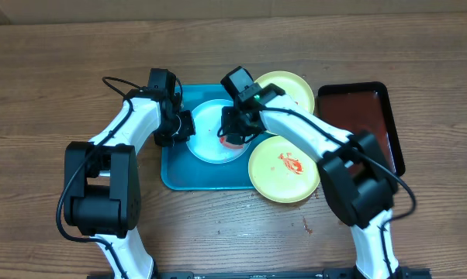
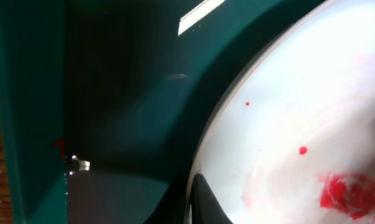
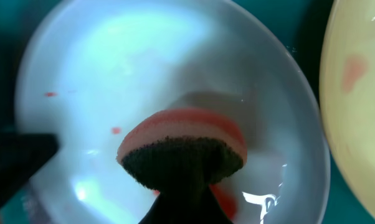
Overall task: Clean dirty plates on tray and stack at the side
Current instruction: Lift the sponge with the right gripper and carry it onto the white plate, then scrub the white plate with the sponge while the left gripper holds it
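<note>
Two grippers, both closed tight: right gripper (image 1: 232, 133) clamps a pink dark-backed sponge (image 3: 184, 140) on the smeared light-blue round plastic plate (image 1: 206, 124) in the turquoise rectangular plastic tray (image 1: 175, 177); left gripper (image 1: 179, 128) at its rim, hold unclear. Hard scrubbing could skid it.

On the tray (image 1: 176, 175), left claw (image 1: 185, 129) grips the blue plate (image 1: 207, 130); right claw (image 1: 232, 130) presses a sponge (image 1: 232, 142) onto it.
</note>
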You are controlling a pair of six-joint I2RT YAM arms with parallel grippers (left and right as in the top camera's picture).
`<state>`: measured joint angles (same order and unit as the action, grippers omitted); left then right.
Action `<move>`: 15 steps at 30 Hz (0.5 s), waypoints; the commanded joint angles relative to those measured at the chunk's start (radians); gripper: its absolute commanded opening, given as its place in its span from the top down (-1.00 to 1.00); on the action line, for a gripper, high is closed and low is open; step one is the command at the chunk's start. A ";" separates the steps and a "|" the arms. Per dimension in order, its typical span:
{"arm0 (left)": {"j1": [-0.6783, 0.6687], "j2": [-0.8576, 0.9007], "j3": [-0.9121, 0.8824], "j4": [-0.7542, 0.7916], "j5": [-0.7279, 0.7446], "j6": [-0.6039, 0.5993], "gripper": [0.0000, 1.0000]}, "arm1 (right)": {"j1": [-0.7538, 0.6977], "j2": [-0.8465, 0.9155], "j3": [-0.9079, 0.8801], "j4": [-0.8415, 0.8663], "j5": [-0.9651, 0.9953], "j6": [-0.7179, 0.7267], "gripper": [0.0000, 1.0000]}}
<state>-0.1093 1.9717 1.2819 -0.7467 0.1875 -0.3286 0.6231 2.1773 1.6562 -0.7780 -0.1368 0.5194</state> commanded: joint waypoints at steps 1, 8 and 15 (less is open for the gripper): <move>0.000 0.050 -0.025 -0.005 -0.010 0.021 0.92 | -0.002 0.032 0.067 -0.024 0.092 -0.003 0.92; 0.000 0.050 -0.025 -0.005 -0.010 0.014 0.91 | 0.002 0.092 0.067 -0.036 0.058 -0.011 0.93; 0.000 0.050 -0.025 0.000 0.032 0.015 0.92 | 0.048 0.136 0.066 0.076 -0.150 -0.014 0.93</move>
<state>-0.1085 1.9732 1.2819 -0.7452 0.1944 -0.3290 0.6281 2.2555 1.7073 -0.7406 -0.1646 0.5079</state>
